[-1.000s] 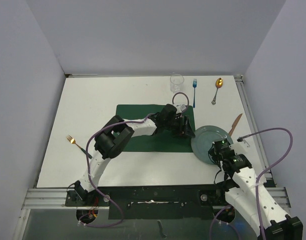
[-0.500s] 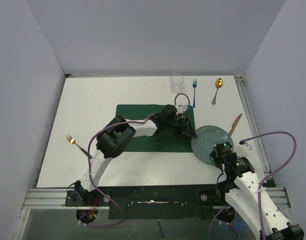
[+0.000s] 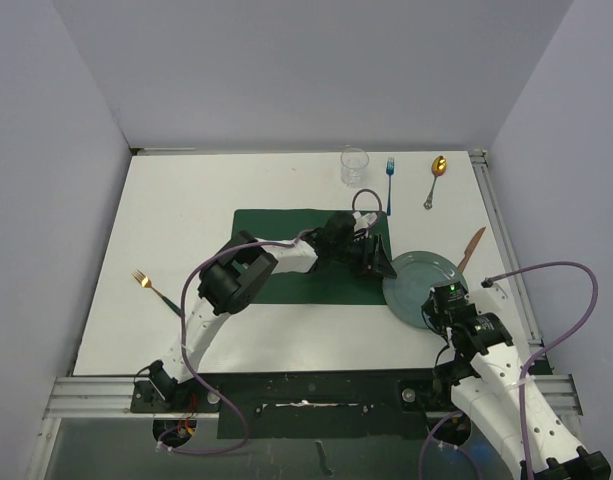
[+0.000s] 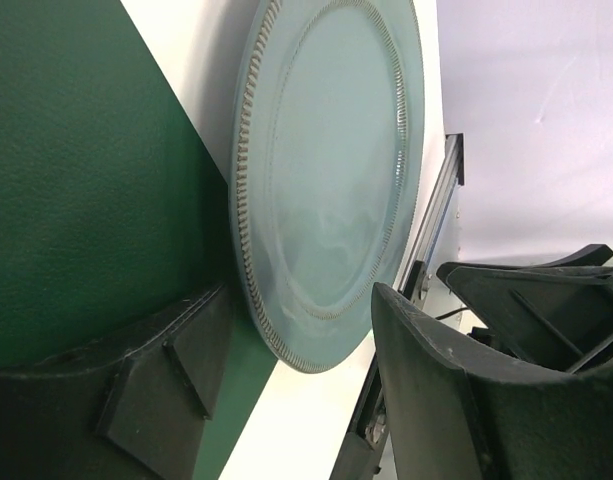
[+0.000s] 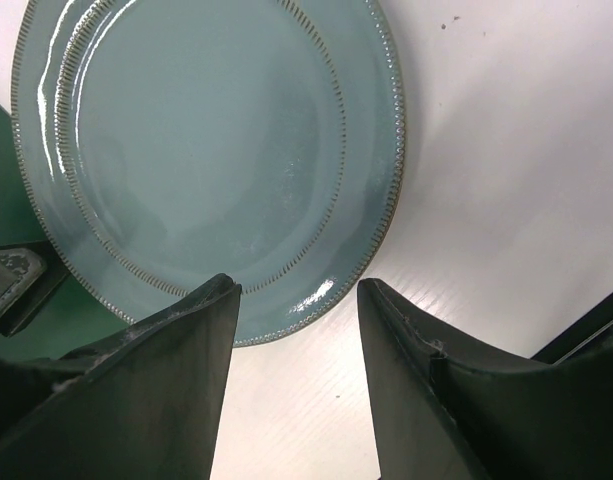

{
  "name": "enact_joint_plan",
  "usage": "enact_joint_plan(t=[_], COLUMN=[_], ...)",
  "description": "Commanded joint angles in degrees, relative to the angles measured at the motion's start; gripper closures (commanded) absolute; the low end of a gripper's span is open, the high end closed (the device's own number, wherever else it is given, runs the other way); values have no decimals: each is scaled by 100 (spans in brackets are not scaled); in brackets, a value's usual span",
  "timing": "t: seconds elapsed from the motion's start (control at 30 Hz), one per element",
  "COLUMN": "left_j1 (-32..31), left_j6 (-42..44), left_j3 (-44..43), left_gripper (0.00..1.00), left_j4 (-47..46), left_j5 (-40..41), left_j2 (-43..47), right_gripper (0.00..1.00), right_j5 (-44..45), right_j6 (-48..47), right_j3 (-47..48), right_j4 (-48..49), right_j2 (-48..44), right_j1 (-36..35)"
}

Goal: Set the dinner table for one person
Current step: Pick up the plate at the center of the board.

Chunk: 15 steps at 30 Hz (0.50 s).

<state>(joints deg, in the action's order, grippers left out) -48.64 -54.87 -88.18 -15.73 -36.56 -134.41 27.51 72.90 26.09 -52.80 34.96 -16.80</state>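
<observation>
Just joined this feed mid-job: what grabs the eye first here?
The teal plate sits right of centre, its left rim lapping over the green placemat. Both open hands crowd it: the left hand at its left rim, the right hand at its near rim. A glass, blue fork and gold spoon line the far edge of the table.

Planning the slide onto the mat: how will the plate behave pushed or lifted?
Plate looks glazed ceramic: probably stiff, heavyish, slippery in a rim pinch. Flat and wide, so it should slide, not tip. Its edge seems to overlap the mat, which may drag.
</observation>
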Motion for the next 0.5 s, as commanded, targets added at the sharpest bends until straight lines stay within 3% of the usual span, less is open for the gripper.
enact_joint_plan(t=[0.0,0.27,0.47], left_j1=[-25,-24,-30], left_j6=[99,29,53], left_j3=[-251,-238,-189], left_gripper=[43,48,66], left_j4=[-151,-329,-335], left_j5=[-139,-317,-326], left_j2=[-216,-371,-369], right_gripper=[49,49,49], right_j5=[268,335,284], right_j6=[35,148,138], right_j3=[306,286,277], right_j4=[-96,-158,-143], right_j2=[-105,-103,-117], right_j1=[34,37,41])
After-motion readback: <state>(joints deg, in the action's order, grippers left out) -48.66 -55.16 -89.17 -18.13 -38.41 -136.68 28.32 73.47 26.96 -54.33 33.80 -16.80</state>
